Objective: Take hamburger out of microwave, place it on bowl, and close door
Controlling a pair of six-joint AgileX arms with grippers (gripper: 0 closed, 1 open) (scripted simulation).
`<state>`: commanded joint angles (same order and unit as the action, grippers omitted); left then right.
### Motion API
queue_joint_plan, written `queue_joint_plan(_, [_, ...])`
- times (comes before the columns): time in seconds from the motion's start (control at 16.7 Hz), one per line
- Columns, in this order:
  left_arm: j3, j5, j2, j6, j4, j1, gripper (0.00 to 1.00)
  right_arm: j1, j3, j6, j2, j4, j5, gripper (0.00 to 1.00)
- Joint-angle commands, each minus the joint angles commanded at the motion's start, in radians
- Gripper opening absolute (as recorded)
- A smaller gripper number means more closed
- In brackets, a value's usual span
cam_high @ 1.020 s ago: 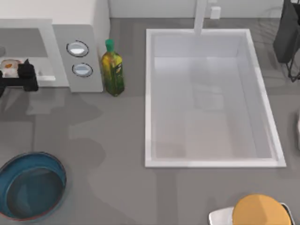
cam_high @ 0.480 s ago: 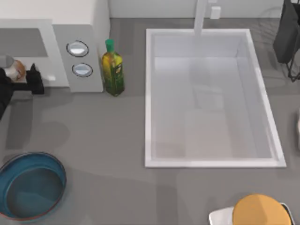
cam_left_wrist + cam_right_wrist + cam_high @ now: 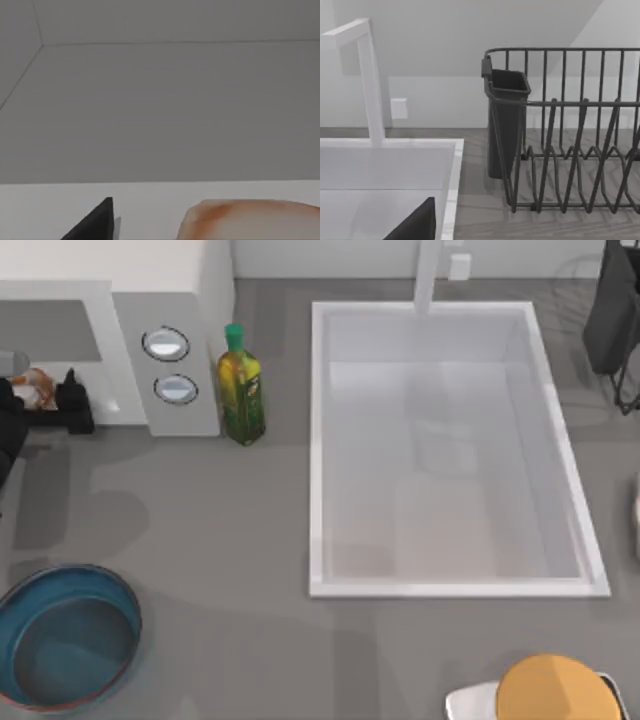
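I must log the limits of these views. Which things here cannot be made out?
- hamburger: partly hidden by the left gripper in the top view; in the left wrist view cut by the frame's edge.
- left gripper: grip unclear, partly off-frame.
- bowl: cut by the top view's edge.

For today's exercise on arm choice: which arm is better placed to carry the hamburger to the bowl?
Left. Its tool is at the microwave opening beside the hamburger, and the bowl lies on the same side of the table. The right arm faces the dish rack far away.

Hamburger at five o'clock on the microwave cavity's white floor; a dark left gripper finger at seven o'clock.
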<state>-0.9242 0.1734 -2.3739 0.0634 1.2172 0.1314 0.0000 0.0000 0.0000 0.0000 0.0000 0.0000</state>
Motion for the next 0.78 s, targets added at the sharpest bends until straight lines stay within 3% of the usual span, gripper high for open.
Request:
queue_joint_plan(0.18, [-0.131, -0.007, -0.086, -0.003, -0.08, -0.007, 1.0, 0.0, 0.0, 0.0, 0.0, 0.0, 0.0, 1.0])
queue_joint_plan(0.6, [-0.613, -0.033, -0.33, -0.012, -0.359, -0.033, 1.0, 0.0, 0.0, 0.0, 0.0, 0.0, 0.0, 1.0])
queue_joint_plan(0.78, [-0.716, -0.041, -0.388, -0.015, -0.441, -0.041, 1.0, 0.0, 0.0, 0.0, 0.0, 0.0, 0.0, 1.0])
